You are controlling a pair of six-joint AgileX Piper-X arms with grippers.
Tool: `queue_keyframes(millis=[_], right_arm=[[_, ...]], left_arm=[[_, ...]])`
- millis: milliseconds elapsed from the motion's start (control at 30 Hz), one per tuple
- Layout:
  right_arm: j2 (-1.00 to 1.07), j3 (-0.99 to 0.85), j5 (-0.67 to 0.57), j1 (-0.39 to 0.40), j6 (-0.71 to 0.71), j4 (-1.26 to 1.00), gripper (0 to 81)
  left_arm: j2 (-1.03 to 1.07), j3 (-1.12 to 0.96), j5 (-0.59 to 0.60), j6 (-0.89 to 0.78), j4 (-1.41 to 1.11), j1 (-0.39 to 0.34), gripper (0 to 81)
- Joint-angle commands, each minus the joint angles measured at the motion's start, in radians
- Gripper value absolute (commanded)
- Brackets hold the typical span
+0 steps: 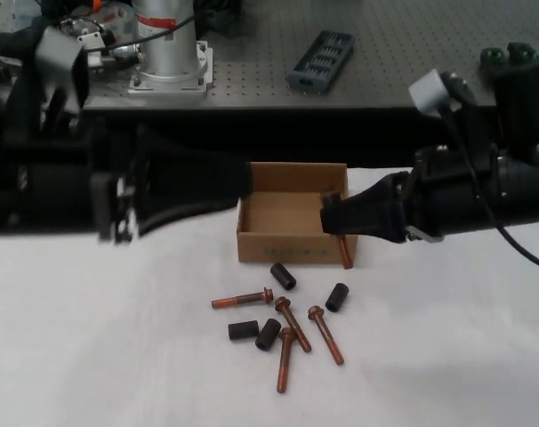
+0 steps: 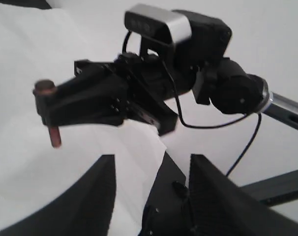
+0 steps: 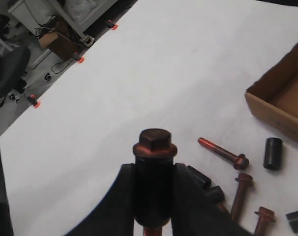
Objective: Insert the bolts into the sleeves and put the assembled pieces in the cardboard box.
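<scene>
My right gripper (image 1: 327, 215) hangs over the right front corner of the cardboard box (image 1: 292, 251), shut on a copper bolt (image 3: 154, 144) seated in a black sleeve (image 3: 153, 189). The bolt's shank (image 1: 345, 251) points down past the box wall. The left wrist view shows that gripper from across, the bolt head (image 2: 44, 88) on top. My left gripper (image 1: 238, 182) is level with the box's left edge, and its fingers (image 2: 102, 194) are open with nothing between. In front of the box lie several loose bolts (image 1: 243, 300) and several loose sleeves (image 1: 283, 276).
A white cloth (image 1: 447, 356) covers the table around the parts. Behind it is a dark perforated bench with a metal column base (image 1: 167, 53) and a blue-grey rack (image 1: 321, 58). One edge of the cloth drops to floor clutter (image 3: 55, 42).
</scene>
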Motion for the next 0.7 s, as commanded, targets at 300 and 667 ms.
queue_keyframes(millis=[300, 667], right_arm=[[0.273, -0.279, 0.058, -0.046, 0.062, -0.011, 1.5], [0.628, -0.644, 0.112, -0.064, 0.098, 0.052, 1.5]], left_arm=[[-0.298, 0.178, -0.103, 0.029, 0.097, 0.002, 23.3], [-0.414, 0.274, -0.211, 0.148, 0.244, 0.002, 22.3]])
